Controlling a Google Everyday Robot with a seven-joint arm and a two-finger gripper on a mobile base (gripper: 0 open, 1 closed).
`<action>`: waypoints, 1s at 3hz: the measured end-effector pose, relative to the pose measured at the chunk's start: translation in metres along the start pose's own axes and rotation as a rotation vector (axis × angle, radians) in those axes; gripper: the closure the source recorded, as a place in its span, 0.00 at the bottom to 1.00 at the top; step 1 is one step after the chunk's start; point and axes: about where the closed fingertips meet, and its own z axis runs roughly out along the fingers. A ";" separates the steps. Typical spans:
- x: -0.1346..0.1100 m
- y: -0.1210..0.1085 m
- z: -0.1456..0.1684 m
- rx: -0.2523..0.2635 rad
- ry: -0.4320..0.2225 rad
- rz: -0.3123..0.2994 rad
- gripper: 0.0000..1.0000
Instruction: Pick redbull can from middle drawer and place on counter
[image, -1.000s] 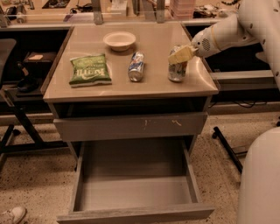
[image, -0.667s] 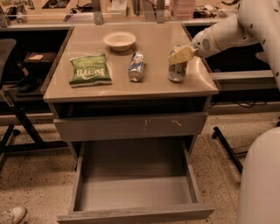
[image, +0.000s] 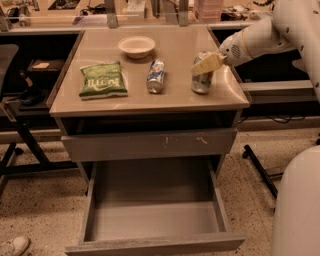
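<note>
Standing upright near the right edge of the tabletop (image: 180, 100), the redbull can (image: 202, 84) rested on its base, out of the middle drawer (image: 155, 220). The gripper (image: 206, 64) was at the can's upper part, reaching in from the right at the end of the white arm (image: 255, 40). Its pale fingers (image: 210, 62) were opening around the redbull can just below the rim, the near one crossing in front of the can and the far one hidden behind it. The shiny top of the can showed just above the near finger.

To the left of the redbull can, well apart from it, a blue-and-white can (image: 155, 76) lay on its side near the middle of the tabletop. Farther left lay a green snack bag (image: 103, 80), flat, with its printed face up. A pale bowl (image: 136, 47) sat toward the back, behind the lying can.

Below the tabletop, a grey drawer front (image: 150, 145) with small light scratches stood slightly out from the cabinet. Under it the middle drawer was pulled far out, its flat grey floor bare. At the lower right a large white part of the robot's body (image: 297, 205) filled the corner, and a white shoe (image: 14, 245) showed on the speckled floor at the lower left.
</note>
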 end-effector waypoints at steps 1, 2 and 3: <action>0.000 0.000 0.000 0.000 0.000 0.000 0.00; 0.000 0.000 0.001 -0.001 0.001 0.000 0.00; -0.035 -0.005 -0.038 0.131 -0.001 -0.039 0.00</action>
